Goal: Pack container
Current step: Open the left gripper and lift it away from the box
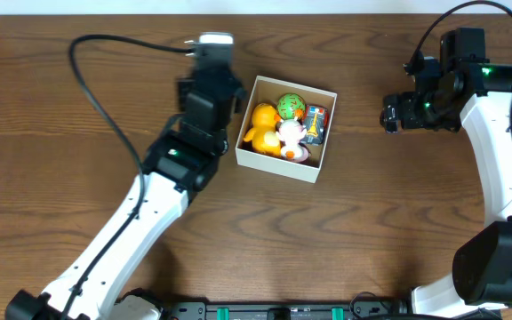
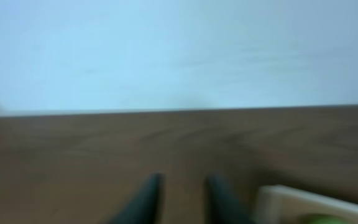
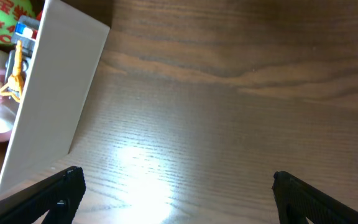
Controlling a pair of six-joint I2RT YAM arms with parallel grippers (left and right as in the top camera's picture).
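Logged left pincer (image 2: pixel 182 202) slightly spread, nothing between tips; view badly blurred. Logged right pincer (image 3: pixel 179 193) spread wide, empty, over bare table (image 3: pixel 229 93).

Found the container (image 1: pixel 274 163) just right of the left tips, only a white corner showing there. Found it ahead and left of the right tips, apart from them, one white wall facing them.

Noted inside: yellow duck (image 1: pixel 263 124), green ball (image 1: pixel 291 107), white and pink toy (image 1: pixel 292 138), small printed pack (image 1: pixel 316 123). Looked nearly full.

Judged risks:
- Could shove or spin the light box if the left arm swung right, being so close to its wall.
- Could clip that wall and tip toys out if it dropped low there.
- Could snag the rim with the wide right fingers on a leftward reach.

Sat flat, mouth up. Square, so no real long axis. Turned a little off the table edge.
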